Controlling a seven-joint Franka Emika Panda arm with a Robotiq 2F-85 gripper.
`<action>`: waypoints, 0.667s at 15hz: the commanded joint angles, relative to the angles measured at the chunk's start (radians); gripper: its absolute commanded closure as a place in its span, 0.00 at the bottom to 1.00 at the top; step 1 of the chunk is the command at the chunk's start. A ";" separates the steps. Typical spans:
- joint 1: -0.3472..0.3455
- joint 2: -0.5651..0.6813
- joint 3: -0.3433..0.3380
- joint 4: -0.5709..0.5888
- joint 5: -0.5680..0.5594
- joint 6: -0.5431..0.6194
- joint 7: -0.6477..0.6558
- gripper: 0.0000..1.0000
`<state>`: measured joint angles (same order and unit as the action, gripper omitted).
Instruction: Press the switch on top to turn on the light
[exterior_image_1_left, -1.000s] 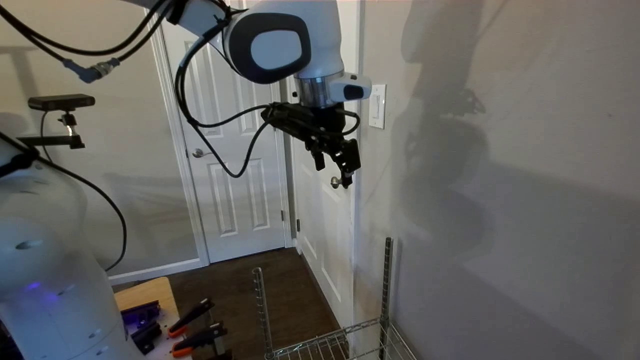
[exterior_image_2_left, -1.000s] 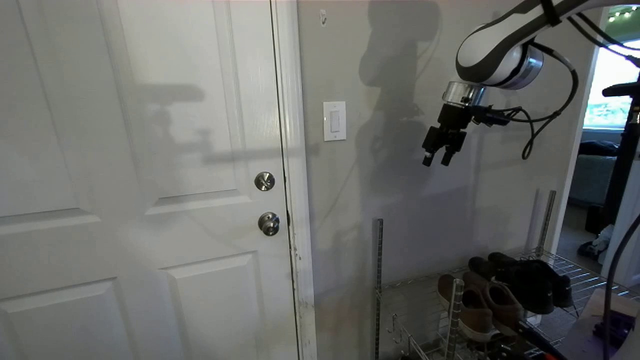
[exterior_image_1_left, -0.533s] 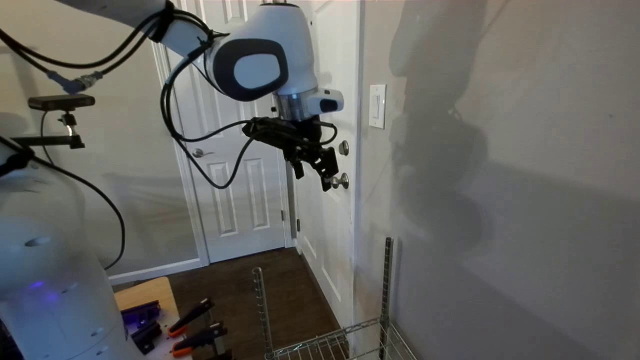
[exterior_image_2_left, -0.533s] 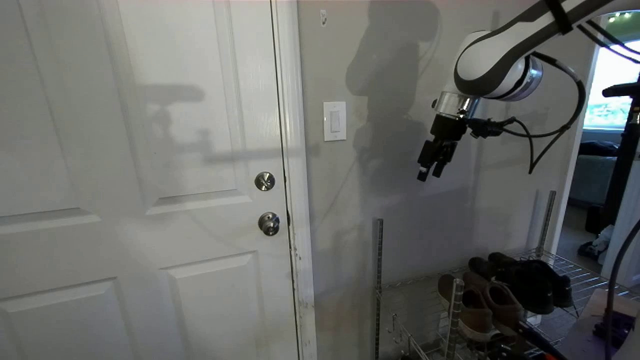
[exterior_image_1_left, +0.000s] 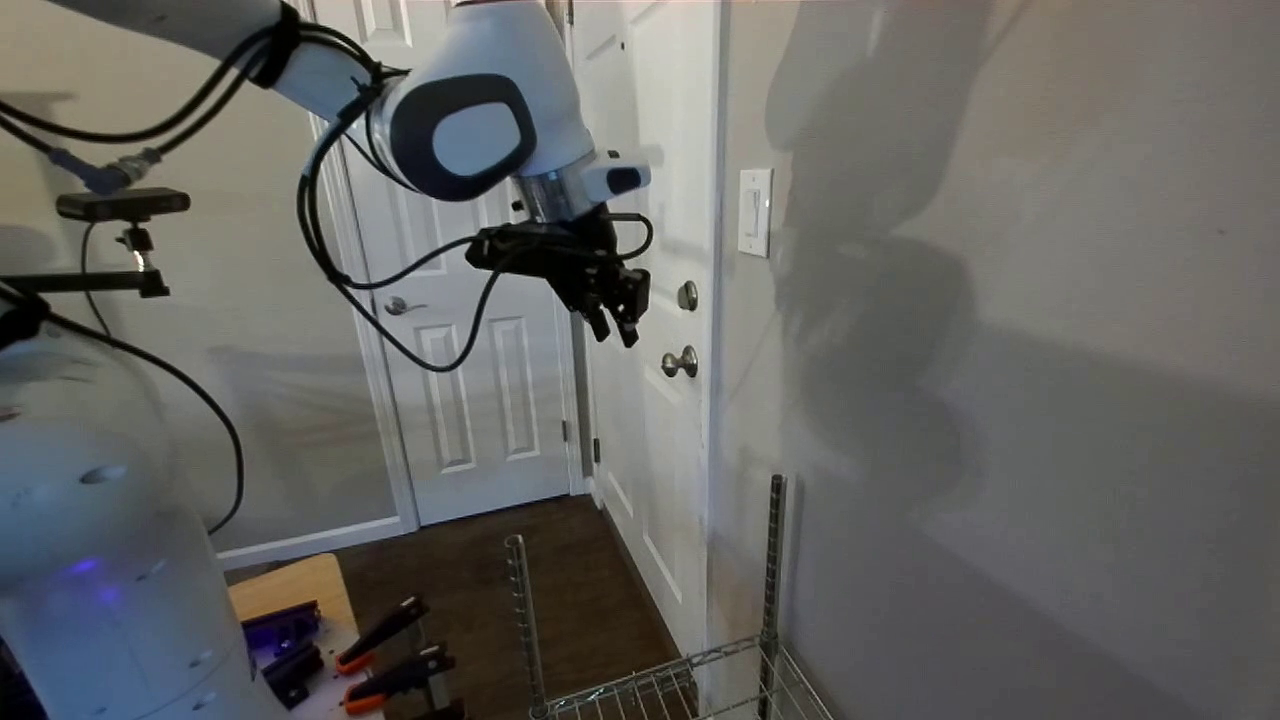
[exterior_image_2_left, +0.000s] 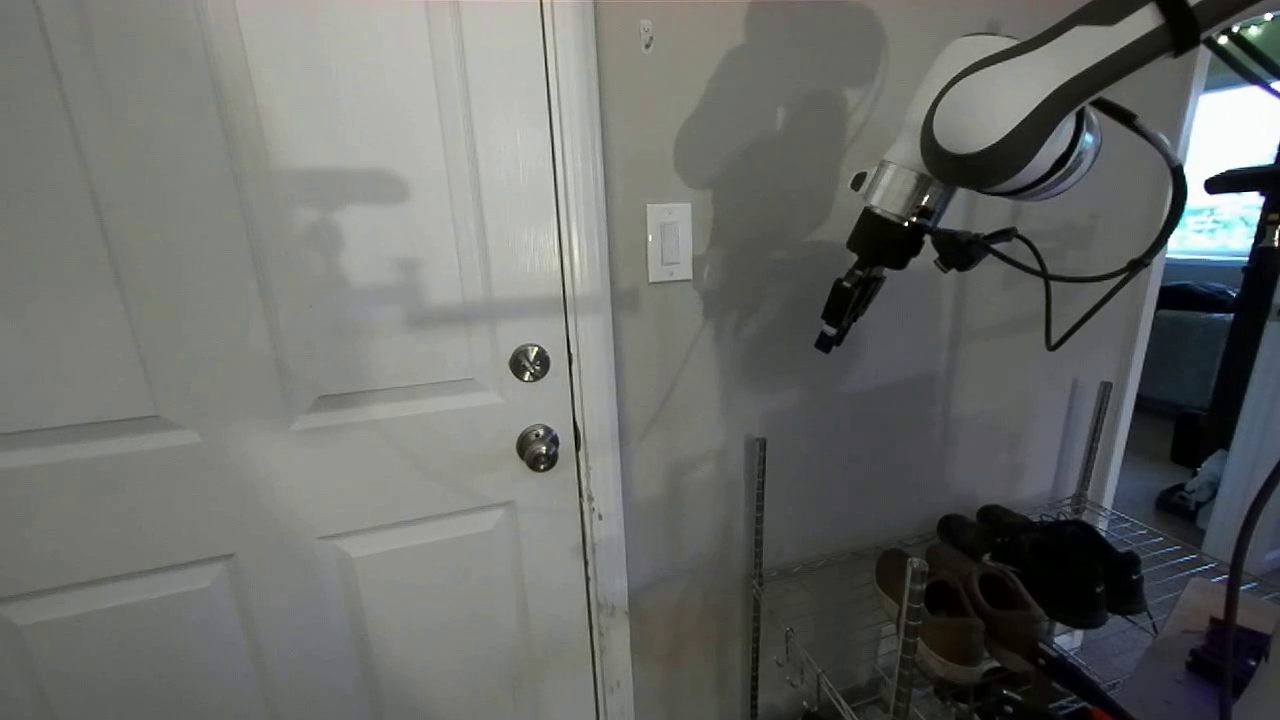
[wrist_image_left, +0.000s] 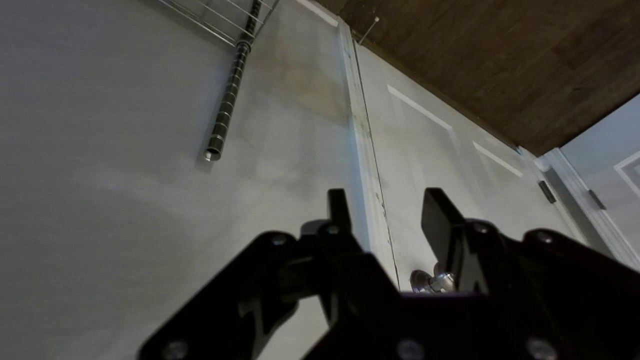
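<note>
White switch (exterior_image_2_left: 669, 243) flat on the wall (exterior_image_2_left: 650, 370), gripper (wrist_image_left: 385, 196) spread and apart from it

In an exterior view the door (exterior_image_2_left: 400, 300) stands left of the switch, its lock (exterior_image_2_left: 529, 363) and, under that, its knob (exterior_image_2_left: 538, 448) both lower than the switch. The frame (exterior_image_2_left: 585, 300) runs upright between door and switch. The switch is an upright white rectangle with a narrower upright paddle (exterior_image_1_left: 753, 212) at its centre, edged by a thin grey line; whether the paddle is pushed in cannot be told. Just right of the switch a grey shadow (exterior_image_2_left: 760, 290) lies on the wall. Farther right, and lower than the switch, the gripper hangs tilted, tips downward; it is clear of the switch in both exterior views. In the wrist view its two fingers (wrist_image_left: 341, 215) stand apart, with wall, frame and door showing through the gap. Its arm (exterior_image_2_left: 985, 115) is up and to the right of the switch. Below and right of the switch stands the rack (exterior_image_2_left: 758, 540), bearing brown shoes (exterior_image_2_left: 955, 640) and, right of those, black shoes (exterior_image_2_left: 1070, 575).
</note>
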<state>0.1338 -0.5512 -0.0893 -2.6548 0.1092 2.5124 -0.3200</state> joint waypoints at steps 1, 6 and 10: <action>0.018 -0.004 -0.005 -0.005 -0.012 0.063 -0.036 0.87; 0.062 0.042 0.004 0.041 -0.027 0.133 -0.067 1.00; 0.093 0.099 -0.006 0.079 -0.055 0.242 -0.117 0.96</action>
<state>0.2118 -0.5136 -0.0875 -2.6107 0.0807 2.6726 -0.3810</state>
